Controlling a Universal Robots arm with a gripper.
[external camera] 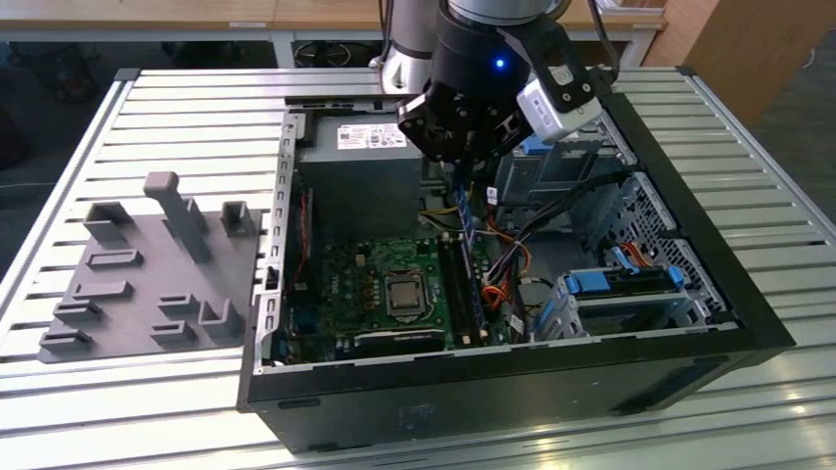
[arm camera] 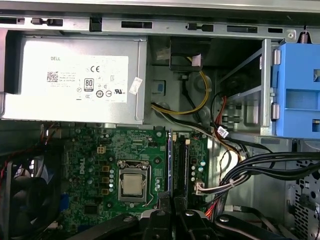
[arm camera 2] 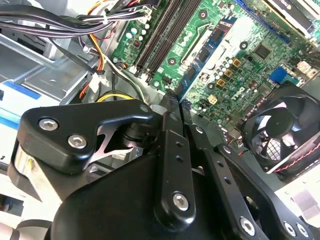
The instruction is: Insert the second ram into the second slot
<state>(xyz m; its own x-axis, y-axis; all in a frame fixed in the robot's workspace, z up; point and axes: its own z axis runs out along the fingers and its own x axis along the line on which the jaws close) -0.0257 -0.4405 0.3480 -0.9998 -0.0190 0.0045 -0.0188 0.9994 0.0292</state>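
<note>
**One stick aloft, slot not yet reached**

You are working over the open computer case point(external camera: 523, 387), its motherboard point(external camera: 347, 284) lying flat inside. Your gripper point(external camera: 460, 164) is hanging above the memory slots point(arm camera 2: 159, 35), apart from them; which one is the second, I cannot tell. Its fingers point(arm camera 2: 170, 150) are pinching narrow on the second ram point(arm camera 2: 197, 70), which is riding edge-down over the board and touching nothing else. I am judging the step as carry-and-align, insertion not begun. It is calling for the stick's edge running true along the slot. The exterior view is giving you height above the case; the second wrist view is giving the grip and the blue stick; the first wrist view is laying out the slots beside the processor socket point(arm camera: 132, 184).
</note>
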